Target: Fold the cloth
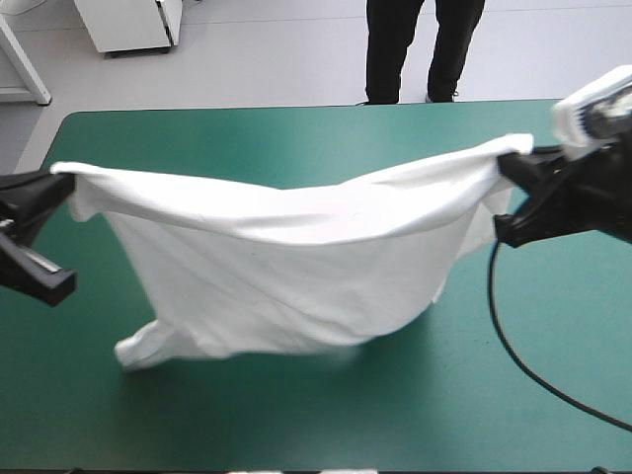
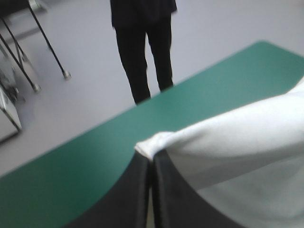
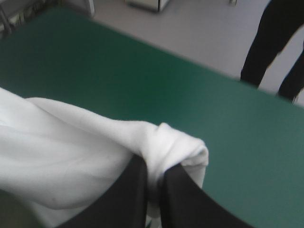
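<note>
Left gripper [image 2: 152,160] is all but closed, its black fingers pinching a bunched corner of the T-shirt [image 1: 286,267], with cloth poking out past the tips. Right gripper [image 3: 154,166] is the same, nearly closed on the opposite corner, a fold wrapped over its tips. Shirt hangs stretched between the two over the teal-green cover [image 1: 296,138] — top edge sags mid-span, lowest part and one sleeve hang clear of the table.

Robotics lab or test room, by look of it. Teal-green surface [image 1: 296,138] standing on bare pale-grey floor [image 1: 276,59]. Left end effector [image 1: 65,182] and right end effector [image 1: 506,164], both black, reaching over it from either side. White cabinet [image 1: 128,20] beyond far edge. Black-legged stand [image 2: 48,40] on floor off to one side.
</note>
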{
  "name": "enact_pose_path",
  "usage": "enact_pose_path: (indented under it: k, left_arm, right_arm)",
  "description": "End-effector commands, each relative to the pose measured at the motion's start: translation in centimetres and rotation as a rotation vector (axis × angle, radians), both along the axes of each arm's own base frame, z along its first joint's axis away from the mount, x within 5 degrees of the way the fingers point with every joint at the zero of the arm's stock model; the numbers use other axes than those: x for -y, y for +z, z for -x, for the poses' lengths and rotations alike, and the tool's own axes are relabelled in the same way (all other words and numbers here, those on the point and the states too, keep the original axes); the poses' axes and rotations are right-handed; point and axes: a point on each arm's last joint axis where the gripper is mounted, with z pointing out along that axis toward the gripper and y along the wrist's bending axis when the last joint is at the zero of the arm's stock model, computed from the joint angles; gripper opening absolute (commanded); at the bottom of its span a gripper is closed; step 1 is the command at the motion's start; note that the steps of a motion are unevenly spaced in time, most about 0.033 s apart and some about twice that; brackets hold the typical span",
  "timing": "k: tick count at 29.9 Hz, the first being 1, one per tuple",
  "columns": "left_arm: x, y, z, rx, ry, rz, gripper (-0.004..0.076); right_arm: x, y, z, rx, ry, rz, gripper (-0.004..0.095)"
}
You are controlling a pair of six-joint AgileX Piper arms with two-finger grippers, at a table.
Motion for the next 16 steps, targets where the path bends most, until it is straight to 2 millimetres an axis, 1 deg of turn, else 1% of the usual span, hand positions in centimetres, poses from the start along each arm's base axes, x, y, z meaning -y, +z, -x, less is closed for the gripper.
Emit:
enact_pose_path:
  k: [1, 2, 5, 8, 10, 12, 13, 16]
  left_arm:
    - [-1.0, 3.9, 3.2, 0.223, -0.015, 0.067, -0.0022]
    - [-1.3, 4.9, 4.0, 0.283, -0.018, 0.093, -0.0022]
    - [-1.9, 6.8, 5.8, 0.415, -0.018, 0.137, -0.0022]
    - [-2.2, 8.2, 7.1, 0.542, -0.037, 0.159, -0.0022]
    - [-2.3, 8.9, 7.5, 0.605, -0.04, 0.18, -0.0022]
    - [-2.3, 9.4, 7.3, 0.658, -0.033, 0.188, -0.0022]
    - [-2.2, 9.6, 7.0, 0.678, -0.028, 0.197, -0.0022]
    - [-1.9, 10.3, 5.6, 0.729, -0.007, 0.218, -0.0022]
  right_arm:
    - [2.0, 5.4, 4.9, 0.307, -0.007, -0.11, -0.0013]
    - [2.4, 6.5, 5.9, 0.37, -0.003, -0.136, -0.0013]
    - [3.2, 8.9, 8.5, 0.549, 0.014, -0.216, -0.0013]
    - [3.8, 10.4, 10.4, 0.681, 0.031, -0.269, -0.0013]
    - [3.9, 10.9, 10.7, 0.733, 0.036, -0.293, -0.0013]
    - [3.8, 11.3, 10.5, 0.767, 0.032, -0.312, -0.0013]
    - [3.9, 11.5, 10.4, 0.785, 0.027, -0.32, -0.0013]
    - [3.6, 11.9, 8.9, 0.826, -0.008, -0.305, -0.0013]
